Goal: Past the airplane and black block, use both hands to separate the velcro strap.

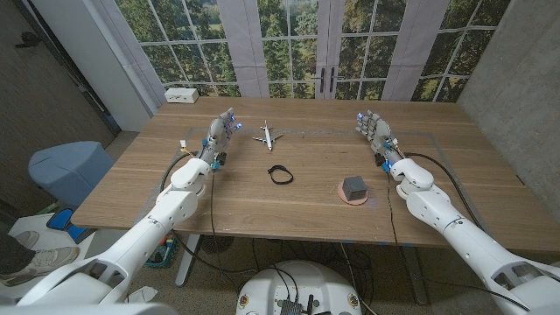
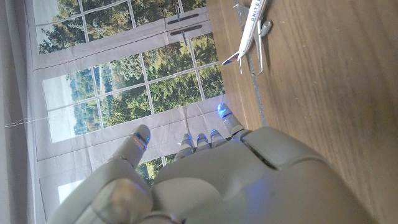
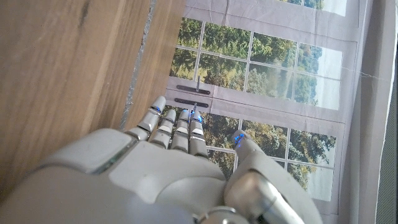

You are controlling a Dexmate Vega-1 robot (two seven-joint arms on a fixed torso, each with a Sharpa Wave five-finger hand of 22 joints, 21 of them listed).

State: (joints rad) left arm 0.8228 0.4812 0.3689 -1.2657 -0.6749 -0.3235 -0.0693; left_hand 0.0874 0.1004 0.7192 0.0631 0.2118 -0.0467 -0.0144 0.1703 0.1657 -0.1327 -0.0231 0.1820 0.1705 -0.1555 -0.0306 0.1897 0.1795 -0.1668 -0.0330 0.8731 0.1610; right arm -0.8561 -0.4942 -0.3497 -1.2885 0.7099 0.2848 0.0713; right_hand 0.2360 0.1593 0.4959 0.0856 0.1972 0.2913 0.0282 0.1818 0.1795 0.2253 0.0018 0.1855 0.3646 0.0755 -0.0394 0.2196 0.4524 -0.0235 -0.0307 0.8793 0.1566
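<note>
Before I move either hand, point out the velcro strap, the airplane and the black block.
velcro strap (image 1: 281, 175), head view, on the black loop's band.
airplane (image 1: 267, 136), head view, mid fuselage.
black block (image 1: 354, 186), head view, top face.

Table (image 1: 262, 197) matt grained wood; airplane (image 2: 250, 34) glossy white; left hand (image 2: 249, 180) smooth pale plastic.

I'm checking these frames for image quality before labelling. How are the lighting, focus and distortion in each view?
Head view: even daylight, soft shadows, sharp; the strap and airplane read clearly, and the table edges bow a little. Left wrist view: turned, left robot hand up close and soft, airplane sharp. Right wrist view: turned, right robot hand slightly blurred, bright windows without washing out.
</note>
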